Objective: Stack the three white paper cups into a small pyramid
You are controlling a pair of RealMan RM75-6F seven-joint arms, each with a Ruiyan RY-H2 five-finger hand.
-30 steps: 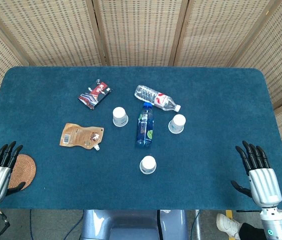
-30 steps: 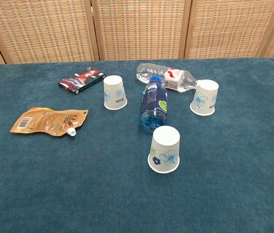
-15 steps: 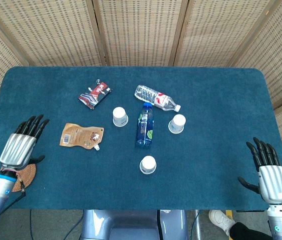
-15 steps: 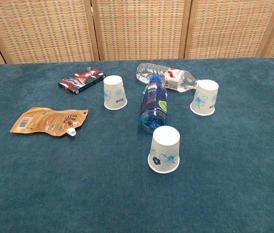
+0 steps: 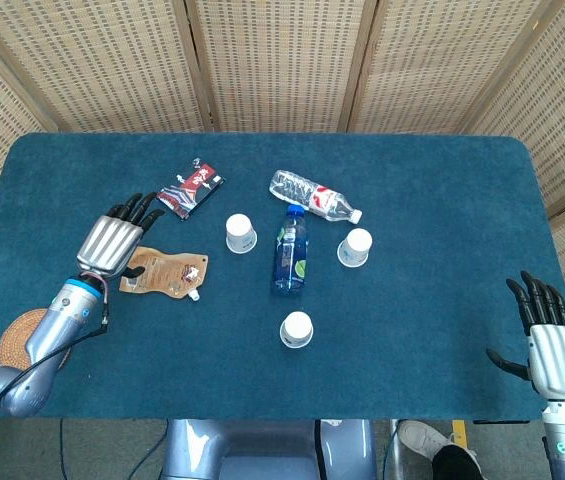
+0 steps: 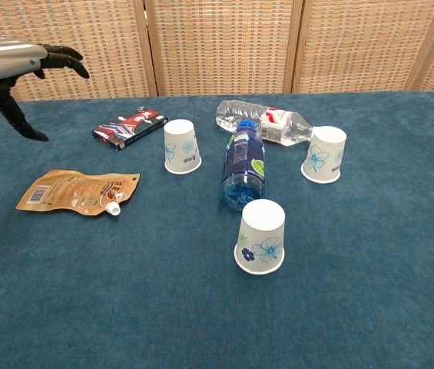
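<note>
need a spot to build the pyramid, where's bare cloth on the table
Bare cloth: the right side between the right cup and the right hand, and the near strip around the front cup. The centre is crowded: blue bottle, clear bottle, left cup, orange pouch.

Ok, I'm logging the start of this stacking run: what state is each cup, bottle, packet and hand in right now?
Left cup: upside down, unstacked.
Right cup: upside down, unstacked.
Near cup: upside down, unstacked.
Blue bottle: lying down, capped.
Clear bottle: lying down, capped.
Brown pouch: lying flat.
Red packet: lying flat.
Left hand: open, raised over the table.
Right hand: open, at the table's edge.
</note>
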